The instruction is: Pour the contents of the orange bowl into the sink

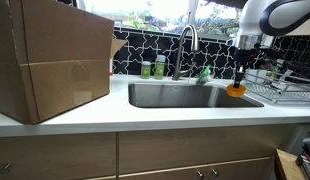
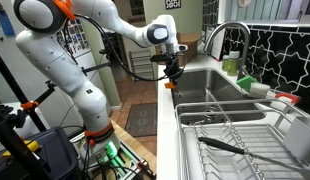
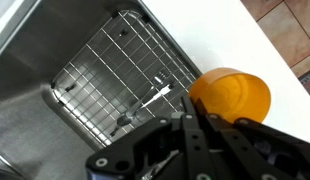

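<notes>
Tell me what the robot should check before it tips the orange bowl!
1. Claw shut on the small round bright-orange plastic bowl: ok.
2. Bowl fully over the large rectangular stainless-steel sink: cannot tell; it hangs by the rim.
3. Curved steel faucet apart from bowl: ok.
4. Anything inside the bowl: cannot tell.
5. Wire dish rack apart from bowl: ok.

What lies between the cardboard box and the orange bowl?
In an exterior view, the sink and its gooseneck faucet lie between the cardboard box and the orange bowl.
</notes>
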Tool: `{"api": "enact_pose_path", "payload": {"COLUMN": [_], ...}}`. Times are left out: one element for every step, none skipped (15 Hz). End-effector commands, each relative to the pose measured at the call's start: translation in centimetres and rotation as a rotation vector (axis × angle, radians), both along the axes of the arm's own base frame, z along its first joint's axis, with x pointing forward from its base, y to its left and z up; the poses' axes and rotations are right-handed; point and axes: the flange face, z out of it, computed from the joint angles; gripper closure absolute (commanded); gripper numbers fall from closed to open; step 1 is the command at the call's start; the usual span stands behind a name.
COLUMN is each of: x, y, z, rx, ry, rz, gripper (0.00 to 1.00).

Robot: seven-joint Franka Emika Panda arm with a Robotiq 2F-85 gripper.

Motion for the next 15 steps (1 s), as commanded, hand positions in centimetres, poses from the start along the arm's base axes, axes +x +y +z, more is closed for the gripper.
{"api": "enact_pose_path", "payload": {"x": [0.2, 0.2, 0.2, 0.2, 0.1, 0.1, 0.1, 0.0, 0.0, 0.0, 0.0, 0.0, 0.0, 0.0, 0.0], "y": [1.9, 2.5, 2.8, 3.1, 3.2, 3.4, 3.4, 3.5, 3.6, 3.7, 3.8, 3.9, 3.9, 4.0, 4.1], "z": [-2.0, -2.5, -3.0, -3.5, -4.1, -4.8, -5.3, -5.6, -5.9, -6.2, -6.4, -6.5, -6.5, -6.3, -6.2], "rx": [0.108, 0.149, 0.18, 0.2, 0.21, 0.223, 0.205, 0.218, 0.217, 0.221, 0.214, 0.206, 0.206, 0.193, 0.183], "ry": [-0.009, 0.003, 0.015, 0.033, 0.043, 0.062, 0.066, 0.068, 0.08, 0.087, 0.092, 0.088, 0.082, 0.076, 0.069], "rz": [0.033, 0.034, 0.037, 0.042, 0.041, 0.046, 0.042, 0.056, 0.056, 0.063, 0.065, 0.067, 0.071, 0.076, 0.078], "gripper": [0.99, 0.99, 0.99, 0.99, 0.99, 0.99, 0.99, 0.99, 0.99, 0.99, 0.99, 0.71, 0.7, 0.63, 0.57]}}
